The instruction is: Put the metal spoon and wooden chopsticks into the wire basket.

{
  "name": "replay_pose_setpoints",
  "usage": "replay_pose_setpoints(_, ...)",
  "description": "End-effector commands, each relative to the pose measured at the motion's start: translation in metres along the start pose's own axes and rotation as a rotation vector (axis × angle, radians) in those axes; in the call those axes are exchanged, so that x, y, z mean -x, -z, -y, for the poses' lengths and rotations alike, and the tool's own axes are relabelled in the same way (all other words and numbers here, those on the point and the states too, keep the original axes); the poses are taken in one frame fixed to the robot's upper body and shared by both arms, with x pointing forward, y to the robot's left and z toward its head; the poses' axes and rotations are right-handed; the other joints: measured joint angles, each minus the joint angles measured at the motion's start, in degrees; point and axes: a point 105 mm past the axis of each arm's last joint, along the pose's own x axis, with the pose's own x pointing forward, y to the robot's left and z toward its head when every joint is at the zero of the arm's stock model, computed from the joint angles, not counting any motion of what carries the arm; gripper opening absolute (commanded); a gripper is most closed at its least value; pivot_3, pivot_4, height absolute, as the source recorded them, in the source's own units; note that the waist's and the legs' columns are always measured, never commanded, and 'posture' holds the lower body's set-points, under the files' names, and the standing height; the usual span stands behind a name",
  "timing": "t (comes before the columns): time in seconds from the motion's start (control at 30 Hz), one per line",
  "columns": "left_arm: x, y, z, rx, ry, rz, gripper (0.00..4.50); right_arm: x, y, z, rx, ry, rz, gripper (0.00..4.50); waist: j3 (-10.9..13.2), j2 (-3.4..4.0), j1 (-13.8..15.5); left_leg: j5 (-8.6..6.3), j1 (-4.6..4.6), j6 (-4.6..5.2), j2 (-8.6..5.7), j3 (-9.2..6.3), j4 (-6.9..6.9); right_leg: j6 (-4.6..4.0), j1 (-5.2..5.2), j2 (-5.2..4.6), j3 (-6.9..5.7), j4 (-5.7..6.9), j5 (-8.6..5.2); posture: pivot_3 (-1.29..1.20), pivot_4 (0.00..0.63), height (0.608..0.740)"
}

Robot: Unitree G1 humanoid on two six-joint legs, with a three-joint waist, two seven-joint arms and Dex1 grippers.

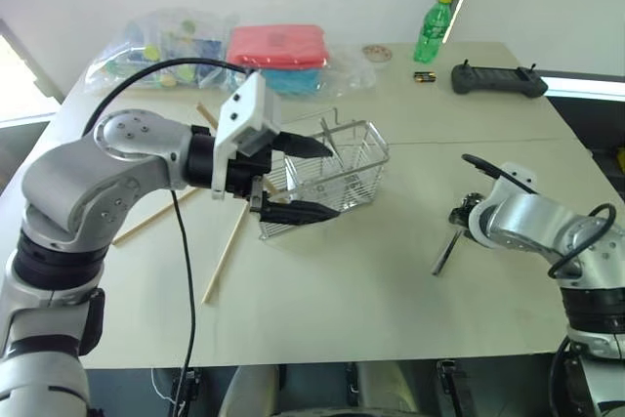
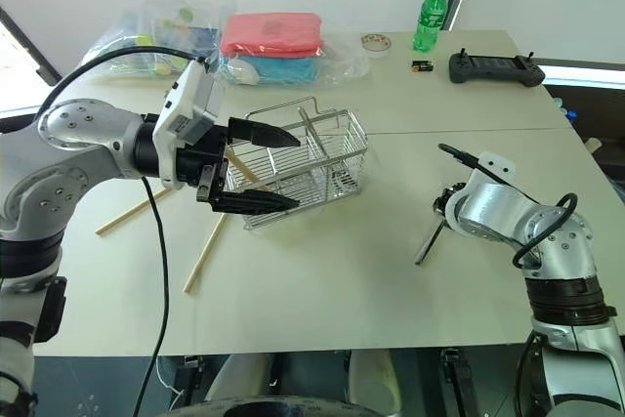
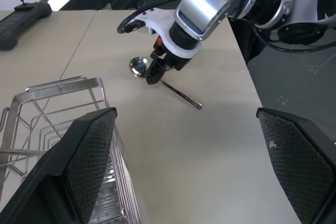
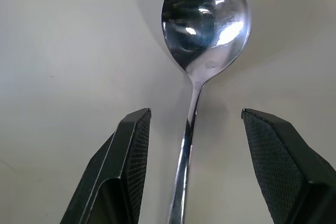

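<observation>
The metal spoon (image 4: 205,19) lies flat on the table at the right, bowl up, and is also seen as the spoon (image 3: 137,66) from across the table. My right gripper (image 4: 195,114) points down over it, open, one finger on each side of the thin handle without touching it. The wire basket (image 1: 366,129) stands mid-table. My left gripper (image 1: 317,180) hangs wide open at the basket's left end, holding nothing. Two wooden chopsticks (image 1: 227,251) lie on the table left of the basket. A third chopstick (image 1: 205,114) is partly hidden behind my left arm.
At the table's far edge are clear bags with a red package (image 1: 276,46), a green bottle (image 1: 433,31), a small tape roll (image 1: 376,52) and a black controller (image 1: 498,78). The table's right edge (image 1: 586,158) runs close to my right arm.
</observation>
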Motion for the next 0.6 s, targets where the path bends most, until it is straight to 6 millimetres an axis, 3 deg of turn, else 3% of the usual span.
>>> replay_pose_setpoints(0.03,0.005,-0.011,0.001,-0.048,-0.007,0.012,4.5,-0.003,0.003,-0.008,-0.02,-0.014,-0.01,2.8,0.0,-0.02,0.0,0.0,0.0,0.0,0.0,0.0,-0.01,0.0,0.0,0.0,0.0,0.0,0.0,0.0,0.15,0.692)
replay_pose_setpoints(0.13,0.006,-0.011,0.003,-0.047,0.006,0.003,4.5,-0.006,0.008,-0.012,-0.025,-0.015,-0.019,1.93,0.0,-0.08,-0.2,0.0,0.02,0.0,0.0,0.0,-0.01,0.0,0.0,0.01,0.0,0.0,0.0,0.0,0.15,0.692)
replay_pose_setpoints(0.27,0.008,-0.01,0.003,-0.048,0.005,-0.004,4.5,-0.007,0.013,-0.014,-0.031,-0.01,-0.029,0.04,-0.1,-0.09,-0.3,0.0,0.09,0.0,0.1,0.0,0.0,-0.06,0.01,0.15,0.03,0.03,0.03,0.0,0.15,0.692)
replay_pose_setpoints(0.5,0.009,-0.01,0.001,-0.047,-0.002,-0.003,4.5,-0.004,0.013,-0.016,-0.021,-0.016,-0.016,0.04,-0.1,-0.1,-0.3,0.0,0.14,0.0,0.3,-0.08,0.0,-0.22,0.03,0.46,0.09,0.04,0.12,0.0,0.15,0.692)
replay_pose_setpoints(0.6,0.008,-0.009,0.001,-0.046,-0.005,-0.002,4.5,0.002,-0.004,-0.017,0.025,-0.04,0.071,0.04,0.0,-0.08,-0.3,0.0,0.13,0.0,0.3,-0.08,0.0,-0.22,0.02,0.46,0.09,0.04,0.12,0.0,0.15,0.692)
